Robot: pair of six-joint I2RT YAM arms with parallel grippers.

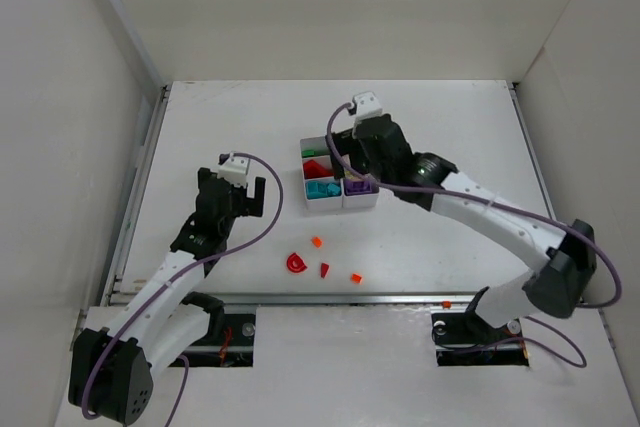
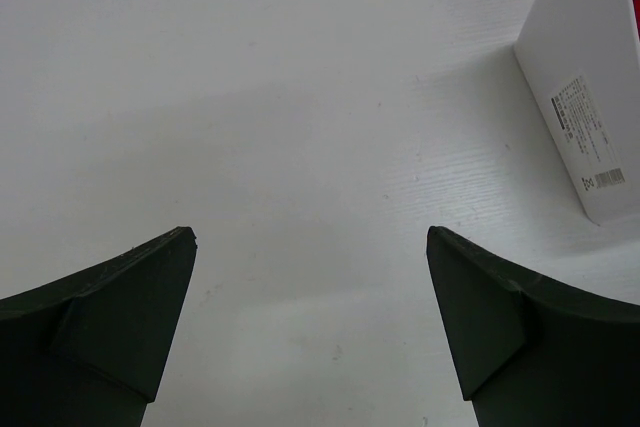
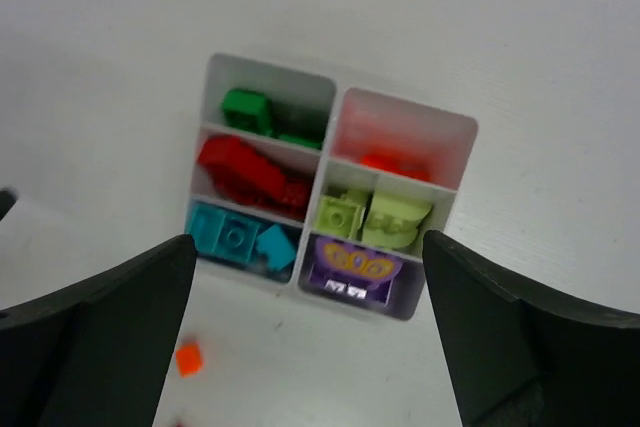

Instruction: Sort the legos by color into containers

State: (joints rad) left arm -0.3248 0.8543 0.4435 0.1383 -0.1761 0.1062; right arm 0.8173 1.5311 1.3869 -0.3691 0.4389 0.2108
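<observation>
Where the right gripper point(image 3: 310, 245) hangs over the containers point(image 3: 320, 172), note that its jaws stand wide apart with nothing between them. Directly below them you see the six compartments filled by colour: dark green legos point(image 3: 250, 107), red legos point(image 3: 250, 175) and teal legos point(image 3: 235, 237) down one column, and an orange piece point(image 3: 385, 160), lime legos point(image 3: 370, 215) and a purple piece point(image 3: 350, 267) down the other. Check the table point(image 1: 450, 127) nearer the arm bases: four loose legos point(image 1: 296, 263), red and orange, lie apart from the containers. The left gripper point(image 2: 310, 237) likewise has its jaws spread wide and grips nothing. It hovers above bare table, with the containers' white side wall at the right edge of your left wrist view.
</observation>
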